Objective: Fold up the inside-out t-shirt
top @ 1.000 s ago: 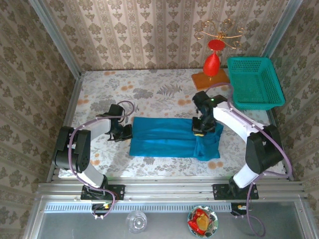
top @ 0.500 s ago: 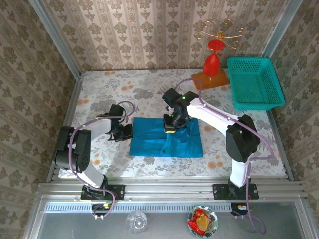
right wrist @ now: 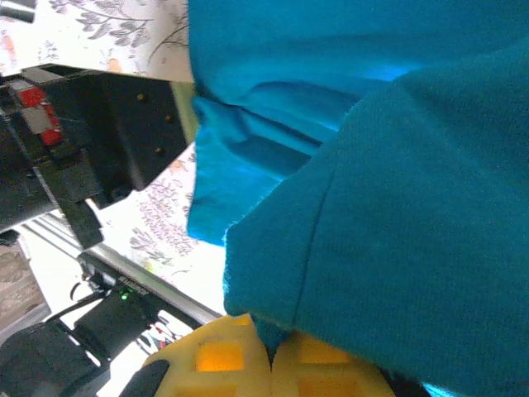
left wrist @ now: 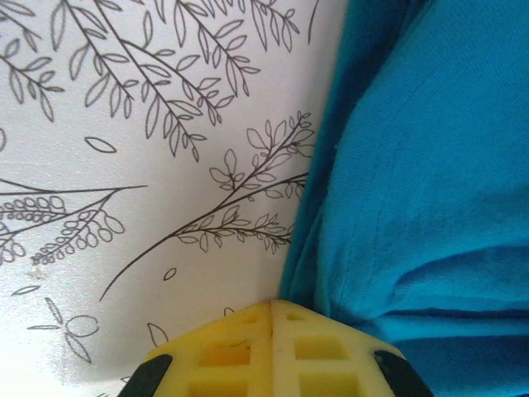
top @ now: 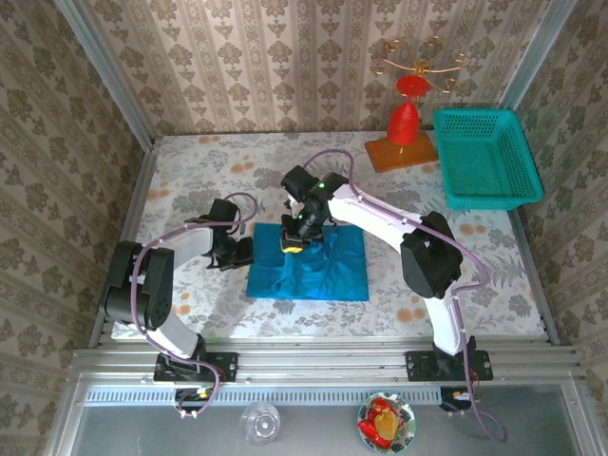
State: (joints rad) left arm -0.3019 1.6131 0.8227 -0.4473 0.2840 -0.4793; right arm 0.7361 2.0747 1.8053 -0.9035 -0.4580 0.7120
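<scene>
The inside-out t-shirt (top: 323,271) lies as a blue, roughly square, folded bundle in the middle of the table. My right gripper (top: 293,243) hangs over its upper left part, shut on a fold of the cloth. In the right wrist view the blue fabric (right wrist: 388,207) is pinched between the yellow pads of my right gripper (right wrist: 271,351) and drapes away from them. My left gripper (top: 243,253) rests on the table at the shirt's left edge. In the left wrist view that gripper (left wrist: 272,310) is shut with nothing between its jaws, and the shirt's edge (left wrist: 413,182) lies against the tip.
A teal mesh basket (top: 484,157) stands at the back right. Beside it is a red ornament on a gold stand (top: 407,114) with a wooden base. A glass (top: 259,421) and a small bowl (top: 385,421) sit in front of the rail. My left arm (right wrist: 83,141) shows dark in the right wrist view.
My right gripper has carried the shirt's right end leftwards over the rest. The shirt is now about two-thirds as wide. The left arm has stayed put.
</scene>
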